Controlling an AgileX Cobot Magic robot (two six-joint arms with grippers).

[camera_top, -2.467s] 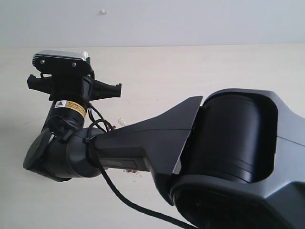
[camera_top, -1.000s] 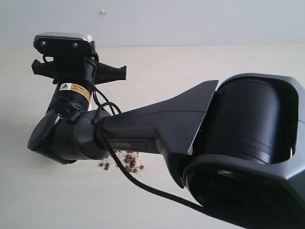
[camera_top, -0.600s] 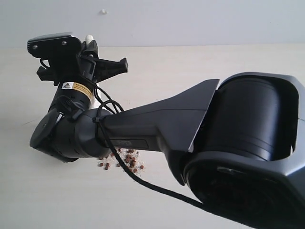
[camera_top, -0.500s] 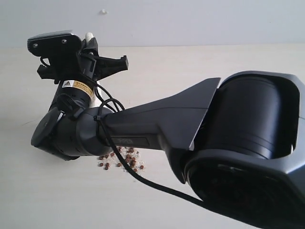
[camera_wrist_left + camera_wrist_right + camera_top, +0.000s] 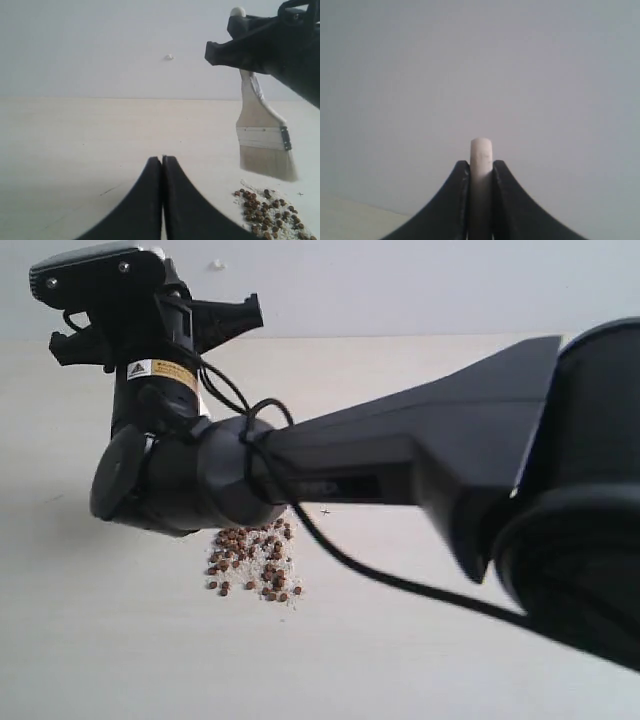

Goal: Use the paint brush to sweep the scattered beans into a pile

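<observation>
Nearest in the exterior view, the dark right arm crosses the frame and hides the part of the table beneath it. Just past it we see the beans gathered in one loose pile with pale crumbs, well short of the table's far edge.

Only the left wrist view shows the left gripper, its two black fingers pressed together with nothing between them, well above bare table. The same view alone shows the whole paint brush. It hangs upright, bristles down, just beyond the pile; we cannot tell whether the bristles touch the table.

The right wrist view gives what the others do not: the right gripper pinching the brush's pale handle, whose rounded end stands up between the fingertips. The beans do not appear in that view.

Farthest, the table's far edge meets a plain grey wall carrying one small white speck.
</observation>
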